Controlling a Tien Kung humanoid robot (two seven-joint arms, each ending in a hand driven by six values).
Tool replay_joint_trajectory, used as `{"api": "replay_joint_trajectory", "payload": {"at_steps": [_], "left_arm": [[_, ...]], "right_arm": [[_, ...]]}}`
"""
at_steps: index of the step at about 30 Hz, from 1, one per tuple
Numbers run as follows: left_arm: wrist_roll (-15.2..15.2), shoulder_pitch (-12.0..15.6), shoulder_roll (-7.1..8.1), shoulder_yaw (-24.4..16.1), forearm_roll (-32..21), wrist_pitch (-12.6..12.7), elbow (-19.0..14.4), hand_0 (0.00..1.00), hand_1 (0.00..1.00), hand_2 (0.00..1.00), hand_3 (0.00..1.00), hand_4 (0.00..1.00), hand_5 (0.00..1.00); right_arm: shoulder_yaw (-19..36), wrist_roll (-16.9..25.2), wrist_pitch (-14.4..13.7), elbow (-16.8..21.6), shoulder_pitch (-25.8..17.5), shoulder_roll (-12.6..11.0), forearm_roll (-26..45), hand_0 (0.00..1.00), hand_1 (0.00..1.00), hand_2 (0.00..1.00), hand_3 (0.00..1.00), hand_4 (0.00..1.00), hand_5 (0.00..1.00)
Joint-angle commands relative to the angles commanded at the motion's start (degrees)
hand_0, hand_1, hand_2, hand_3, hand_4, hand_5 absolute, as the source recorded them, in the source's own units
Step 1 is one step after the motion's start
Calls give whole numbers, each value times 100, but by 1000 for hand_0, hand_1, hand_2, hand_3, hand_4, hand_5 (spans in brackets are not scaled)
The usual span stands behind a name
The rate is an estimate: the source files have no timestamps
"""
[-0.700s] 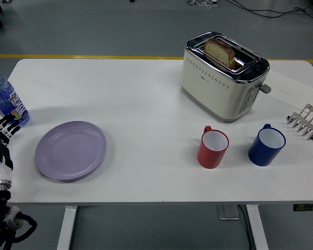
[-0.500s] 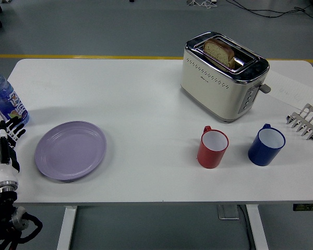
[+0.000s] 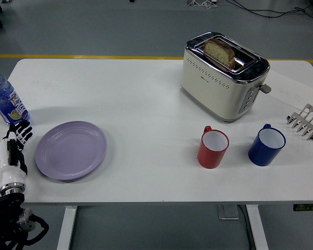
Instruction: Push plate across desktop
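A lilac plate (image 3: 70,150) lies flat on the white table (image 3: 146,99) near its front left. My left hand (image 3: 15,143) comes in from the lower left, fingers slightly bent and spread apart, empty. It stands on edge just left of the plate's rim with a small gap between them. The right arm is out of view.
A blue-capped water bottle (image 3: 4,98) stands behind the left hand at the table's left edge. A toaster with bread (image 3: 223,75) stands at the back right. A red mug (image 3: 213,148), a blue mug (image 3: 266,145) and a metal toast rack (image 3: 306,122) stand to the right.
My left hand has moved right and a little back, coming closer to the plate's left rim. The plate has barely shifted.
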Motion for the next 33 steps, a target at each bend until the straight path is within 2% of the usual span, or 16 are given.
{"api": "replay_joint_trajectory", "payload": {"at_steps": [6,17,28,33], "left_arm": [[0,-40,-58,204,-131,111,22,752,776,790,679,519,998],[0,-115,-68,451,-260,176,-42,746,774,789,676,514,998],[0,-334,-251,1039,-709,445,-46,743,772,792,676,509,998],[0,-385,-280,1304,-779,466,-73,743,772,792,676,509,998]], "right_arm": [[0,5,2,0,1,-1,-9,531,502,616,553,251,203],[-1,7,0,0,7,-3,-1,531,501,615,553,252,203],[5,16,0,0,-40,-8,6,532,501,614,554,253,202],[-8,17,-2,0,-64,-14,23,532,501,614,554,253,202]]}}
